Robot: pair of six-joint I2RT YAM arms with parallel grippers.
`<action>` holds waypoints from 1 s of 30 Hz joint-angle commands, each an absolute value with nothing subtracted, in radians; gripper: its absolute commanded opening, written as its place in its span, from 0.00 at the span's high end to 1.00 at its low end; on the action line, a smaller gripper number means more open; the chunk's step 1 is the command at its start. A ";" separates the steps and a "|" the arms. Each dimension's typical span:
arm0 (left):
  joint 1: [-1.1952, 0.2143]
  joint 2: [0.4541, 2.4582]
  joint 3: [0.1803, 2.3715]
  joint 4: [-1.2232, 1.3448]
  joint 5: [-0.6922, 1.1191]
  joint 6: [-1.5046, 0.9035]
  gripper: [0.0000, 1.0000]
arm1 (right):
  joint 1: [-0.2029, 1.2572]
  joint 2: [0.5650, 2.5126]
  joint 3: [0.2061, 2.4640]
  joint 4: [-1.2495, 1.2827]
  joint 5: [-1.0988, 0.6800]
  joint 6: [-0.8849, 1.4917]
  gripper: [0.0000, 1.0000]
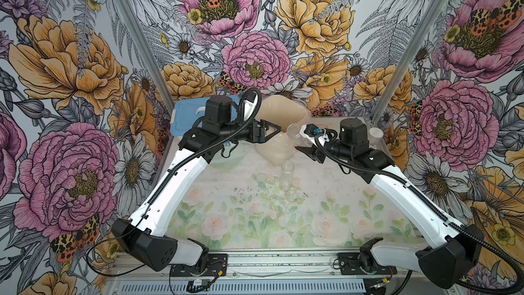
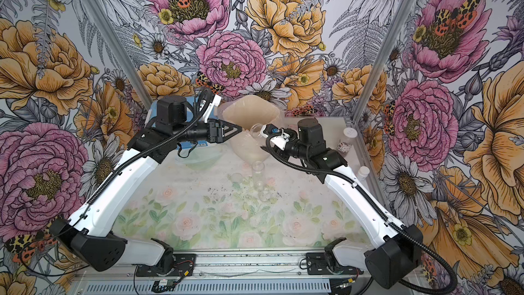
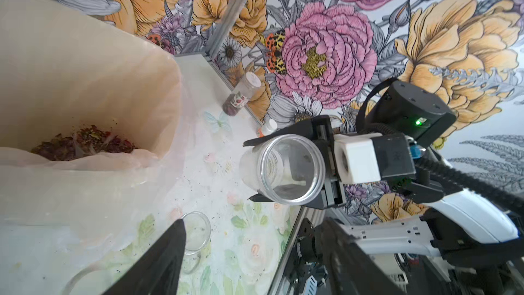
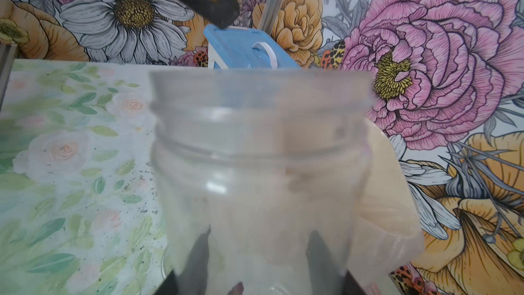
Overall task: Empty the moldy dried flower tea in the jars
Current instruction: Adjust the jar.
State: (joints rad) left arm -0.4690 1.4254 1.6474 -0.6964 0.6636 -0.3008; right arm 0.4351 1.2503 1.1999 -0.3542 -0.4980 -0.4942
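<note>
Holding clear jar (image 3: 286,170) sideways w/ right gripper (image 3: 247,171).

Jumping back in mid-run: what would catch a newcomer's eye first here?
The right tool grips a clear jar tipped on its side, mouth open, looking nearly empty, near the lined bin. Reddish dried tea lies heaped inside that bin. A labelled white-lidded jar stands capped at the far right edge of the table.

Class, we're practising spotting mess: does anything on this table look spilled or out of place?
Yes. Dark specks lie scattered on the tabletop in front of the lined bin; they look like spilled tea crumbs.
</note>
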 commanded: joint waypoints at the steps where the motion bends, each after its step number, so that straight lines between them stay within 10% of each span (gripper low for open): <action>1: -0.492 1.470 1.710 -0.842 0.652 -0.224 0.29 | 0.434 1.221 1.169 -0.269 -0.558 -0.464 1.00; 30: -0.611 1.811 2.127 -1.174 0.446 -0.100 0.74 | 0.457 1.227 1.134 -0.260 -0.563 -0.486 1.00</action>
State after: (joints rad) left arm -0.6056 1.7866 2.1002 -1.0973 0.5114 -0.1310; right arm 0.4416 1.2438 1.1282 -0.3191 -0.5320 -0.4896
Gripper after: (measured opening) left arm 0.273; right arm 0.543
